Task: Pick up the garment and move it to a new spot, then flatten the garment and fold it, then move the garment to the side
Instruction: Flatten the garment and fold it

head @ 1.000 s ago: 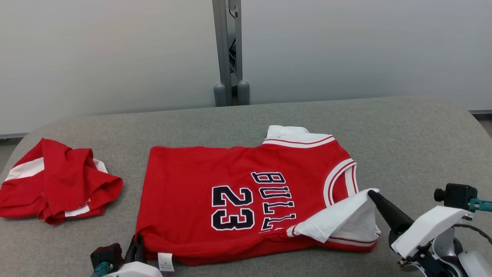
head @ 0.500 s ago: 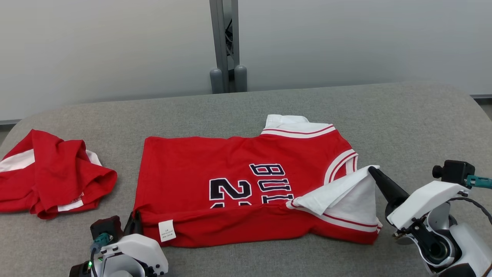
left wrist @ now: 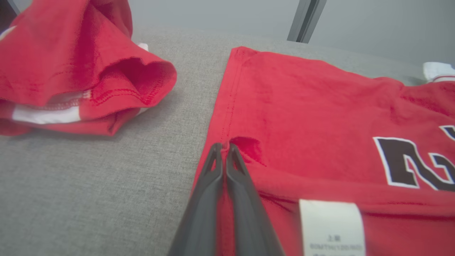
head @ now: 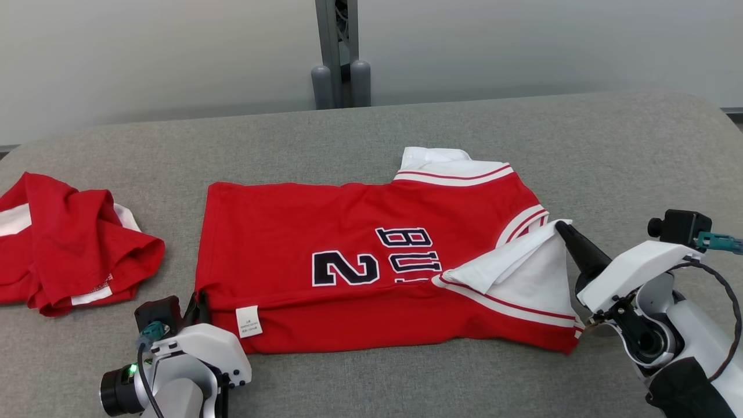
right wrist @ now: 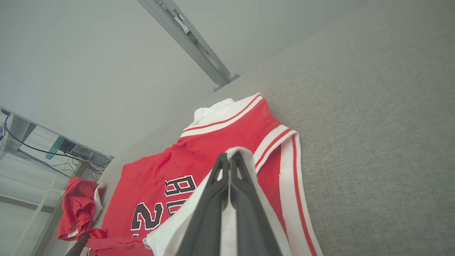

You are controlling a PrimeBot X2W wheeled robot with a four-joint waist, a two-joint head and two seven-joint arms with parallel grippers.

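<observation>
**Red jersey held at two near corners**

Nearest, lower left: left pincer (head: 199,303), fingers closed tight on the hem corner of the red jersey (head: 360,232), beside a white care label (head: 248,321). Lower right: right pincer (head: 562,227), also closed, gripping a lifted white-lined shoulder flap with red-striped ribbed trim. Jersey flat mid-counter, near edge folded over, soft knit, dark outlined lettering. Bare grey woven counter (head: 609,151) to the right and behind. Crumpled second red garment (head: 75,249) well apart at the left edge. Farthest: grey metal post (head: 334,52), pale wall (head: 145,58).
</observation>
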